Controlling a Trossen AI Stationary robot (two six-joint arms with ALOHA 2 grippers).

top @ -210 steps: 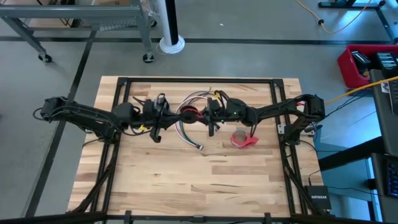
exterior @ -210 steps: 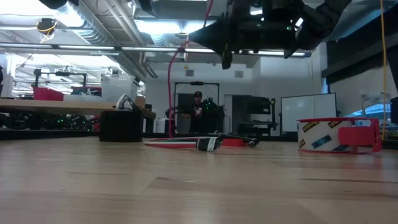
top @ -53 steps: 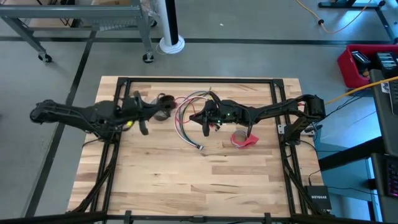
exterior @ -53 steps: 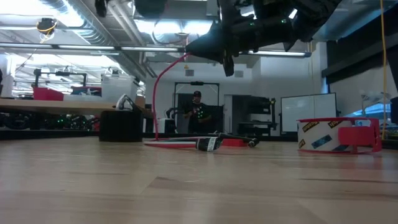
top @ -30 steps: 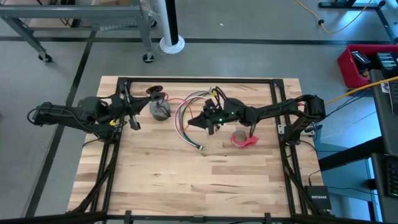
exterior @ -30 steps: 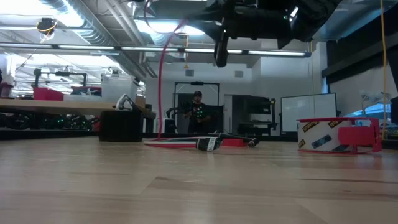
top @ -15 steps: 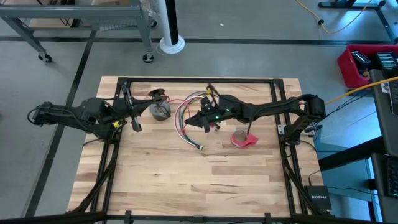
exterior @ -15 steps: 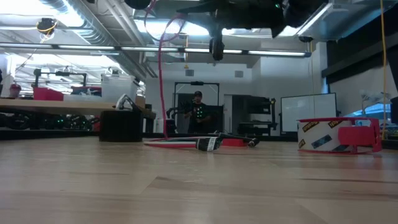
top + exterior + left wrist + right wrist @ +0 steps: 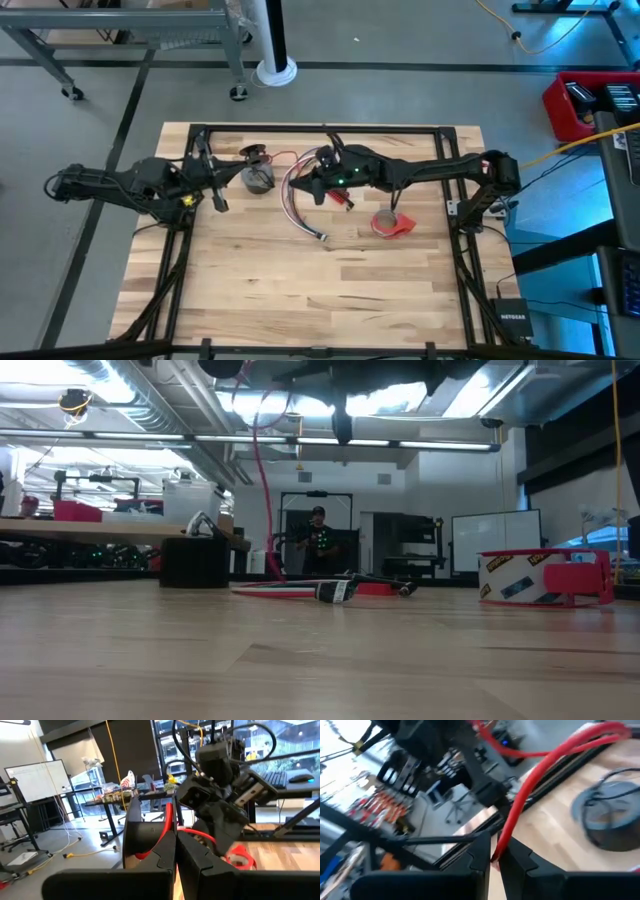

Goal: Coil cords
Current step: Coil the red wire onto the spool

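done: grey coil (image 9: 259, 178) | now: my right gripper (image 9: 492, 856) grasps red wire (image 9: 530, 785), left gripper (image 9: 175, 851) clenched | left: coil long bundle (image 9: 300, 205)

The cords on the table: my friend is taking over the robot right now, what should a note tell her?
Right gripper: shut on a thin red wire, raised over the table's far middle.
Left gripper: shut, holding a black spool of red wire, waiting at the table's left.
Long bundle of red, green, white and grey wires: loose loop, plug end on the table.
Small grey coil: lying between the arms.
Left to do: coil the long bundle.
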